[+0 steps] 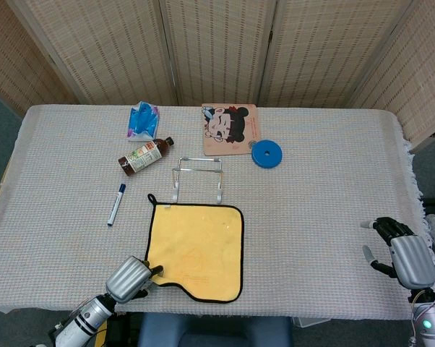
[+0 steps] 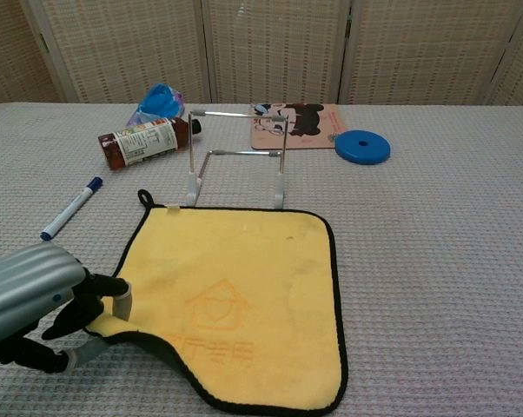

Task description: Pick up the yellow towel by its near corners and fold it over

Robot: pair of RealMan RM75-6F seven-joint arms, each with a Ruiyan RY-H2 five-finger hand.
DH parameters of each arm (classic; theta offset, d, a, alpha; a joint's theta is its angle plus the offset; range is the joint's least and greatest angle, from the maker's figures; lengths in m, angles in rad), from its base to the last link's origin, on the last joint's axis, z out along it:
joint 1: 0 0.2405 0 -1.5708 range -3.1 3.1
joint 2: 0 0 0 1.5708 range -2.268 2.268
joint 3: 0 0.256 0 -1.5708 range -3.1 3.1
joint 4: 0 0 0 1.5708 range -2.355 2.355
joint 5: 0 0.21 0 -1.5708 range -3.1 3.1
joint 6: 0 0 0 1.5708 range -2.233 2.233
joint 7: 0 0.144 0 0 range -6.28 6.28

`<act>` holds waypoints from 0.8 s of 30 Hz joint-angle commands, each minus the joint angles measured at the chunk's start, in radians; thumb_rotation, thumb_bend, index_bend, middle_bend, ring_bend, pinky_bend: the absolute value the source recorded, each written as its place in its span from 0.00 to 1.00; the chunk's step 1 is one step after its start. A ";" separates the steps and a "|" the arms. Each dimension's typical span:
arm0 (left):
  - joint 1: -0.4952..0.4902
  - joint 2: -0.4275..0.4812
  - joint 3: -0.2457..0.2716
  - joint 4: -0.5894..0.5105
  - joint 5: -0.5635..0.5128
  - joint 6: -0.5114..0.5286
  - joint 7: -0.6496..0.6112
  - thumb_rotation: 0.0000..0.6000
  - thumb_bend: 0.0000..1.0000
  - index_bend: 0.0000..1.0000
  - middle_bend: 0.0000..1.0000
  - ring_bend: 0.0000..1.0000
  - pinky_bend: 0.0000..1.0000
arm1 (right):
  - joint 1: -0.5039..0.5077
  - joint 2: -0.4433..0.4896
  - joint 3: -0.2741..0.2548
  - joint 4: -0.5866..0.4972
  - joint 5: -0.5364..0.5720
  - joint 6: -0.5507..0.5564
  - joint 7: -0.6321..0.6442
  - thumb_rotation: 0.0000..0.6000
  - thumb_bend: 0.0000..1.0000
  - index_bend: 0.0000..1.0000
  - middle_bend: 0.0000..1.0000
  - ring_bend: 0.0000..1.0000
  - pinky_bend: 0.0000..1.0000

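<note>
The yellow towel (image 1: 196,250) with a black border lies flat near the table's front edge, also in the chest view (image 2: 240,304). My left hand (image 1: 131,277) pinches its near left corner and holds it lifted off the cloth; the chest view shows the left hand (image 2: 49,308) with the corner curled up between thumb and finger. My right hand (image 1: 402,253) hovers at the table's right edge, far from the towel, fingers apart and holding nothing. It is outside the chest view.
A wire rack (image 1: 197,179) stands just behind the towel. A blue marker lies left of the towel's back left corner. Further back lie a brown bottle (image 1: 144,155), a blue crumpled bag (image 1: 143,120), a cartoon mat (image 1: 230,129) and a blue disc (image 1: 266,154).
</note>
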 commanded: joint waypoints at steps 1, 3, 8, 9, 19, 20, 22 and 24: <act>-0.001 -0.005 -0.001 0.004 0.000 0.006 -0.004 1.00 0.45 0.56 0.93 0.76 0.89 | 0.001 -0.001 -0.002 0.001 -0.004 -0.001 -0.002 1.00 0.40 0.32 0.36 0.27 0.30; -0.002 -0.009 -0.001 0.009 0.001 0.010 -0.009 1.00 0.45 0.58 0.93 0.76 0.89 | 0.003 -0.002 -0.006 0.000 -0.017 -0.001 -0.013 1.00 0.40 0.32 0.36 0.27 0.30; -0.004 -0.012 0.003 0.007 0.001 0.010 -0.008 1.00 0.45 0.61 0.94 0.76 0.90 | 0.025 -0.014 -0.033 -0.015 -0.097 -0.010 -0.061 1.00 0.40 0.32 0.36 0.27 0.30; -0.004 -0.012 0.004 0.007 0.001 0.011 -0.008 1.00 0.45 0.61 0.94 0.76 0.90 | 0.035 -0.019 -0.040 -0.024 -0.122 -0.018 -0.076 1.00 0.40 0.32 0.36 0.27 0.30; -0.002 -0.010 0.010 -0.002 -0.001 0.019 -0.003 1.00 0.45 0.60 0.94 0.77 0.90 | 0.173 -0.099 -0.068 -0.104 -0.278 -0.180 -0.212 1.00 0.38 0.32 0.69 0.62 0.73; -0.002 -0.011 0.011 -0.002 -0.001 0.021 -0.004 1.00 0.45 0.60 0.94 0.77 0.90 | 0.188 -0.111 -0.071 -0.110 -0.285 -0.205 -0.220 1.00 0.37 0.33 0.74 0.68 0.81; -0.001 -0.011 0.012 -0.003 -0.002 0.022 -0.004 1.00 0.45 0.60 0.94 0.77 0.90 | 0.224 -0.141 -0.077 -0.116 -0.299 -0.263 -0.236 1.00 0.36 0.33 0.80 0.76 0.91; -0.001 -0.011 0.012 -0.003 -0.003 0.023 -0.004 1.00 0.45 0.60 0.94 0.77 0.90 | 0.252 -0.167 -0.081 -0.117 -0.304 -0.313 -0.258 1.00 0.35 0.33 0.83 0.81 0.97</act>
